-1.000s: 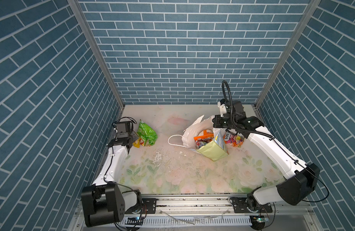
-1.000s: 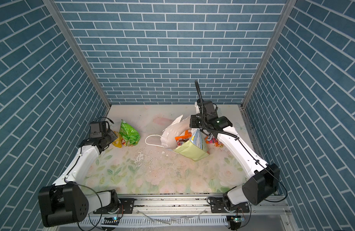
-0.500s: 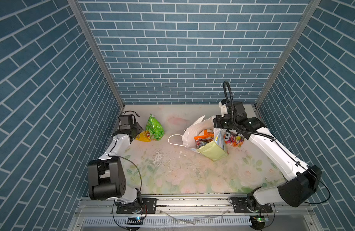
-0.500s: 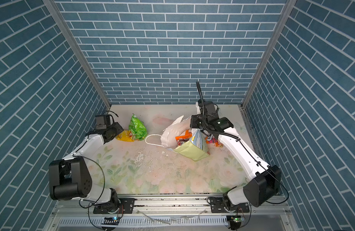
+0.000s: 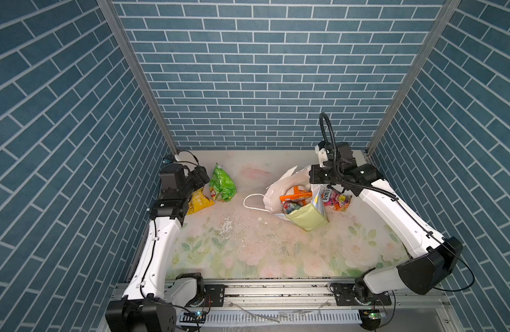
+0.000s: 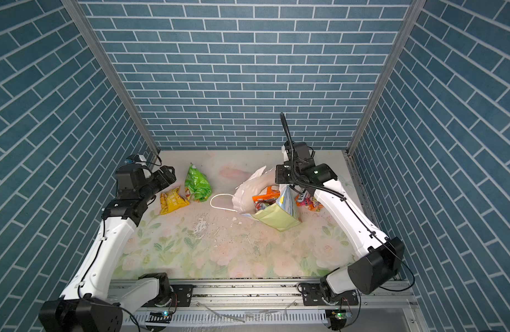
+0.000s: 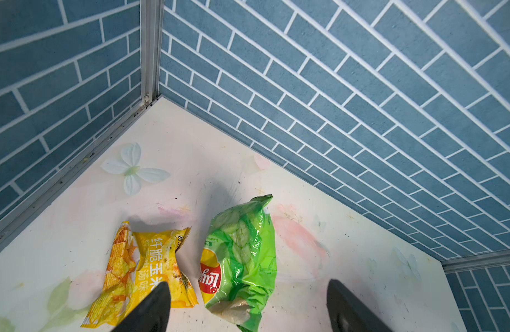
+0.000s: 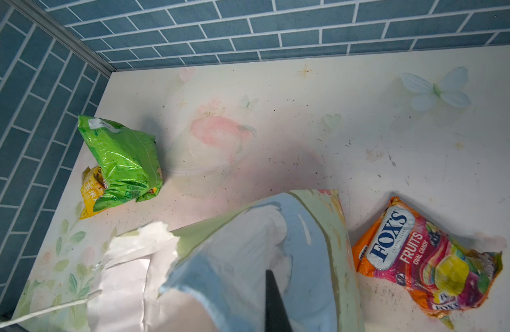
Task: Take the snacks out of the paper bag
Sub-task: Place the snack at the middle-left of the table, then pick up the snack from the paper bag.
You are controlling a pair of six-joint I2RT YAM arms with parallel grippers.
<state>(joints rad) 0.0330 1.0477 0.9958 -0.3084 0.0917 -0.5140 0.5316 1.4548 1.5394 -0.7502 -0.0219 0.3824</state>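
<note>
Green chip bag [image 7: 242, 253], carried a second ago, now lies released beneath the left end effector [image 7: 248, 286], jaws wide apart and empty; yellow packet [image 7: 150, 264] just beside.
Right end effector [image 8: 275, 299]: clamped on the torn rim of the paper bag [image 5: 307, 215]; orange packet [image 5: 295, 197] and others inside, below it.
Handling: light, crinkly, slippery foil; pinch a sealed edge.
Legible: "Lay's" on green; "FOX'S FRUITS OVAL CANDY" on the candy pack [image 8: 426, 258] beside the bag.

The bag [image 8: 233, 258] wall blurs beside the one visible right finger [image 8: 272, 301]; its partner is hidden. The left fingers [image 7: 150, 310] are cut off by the edge.
</note>
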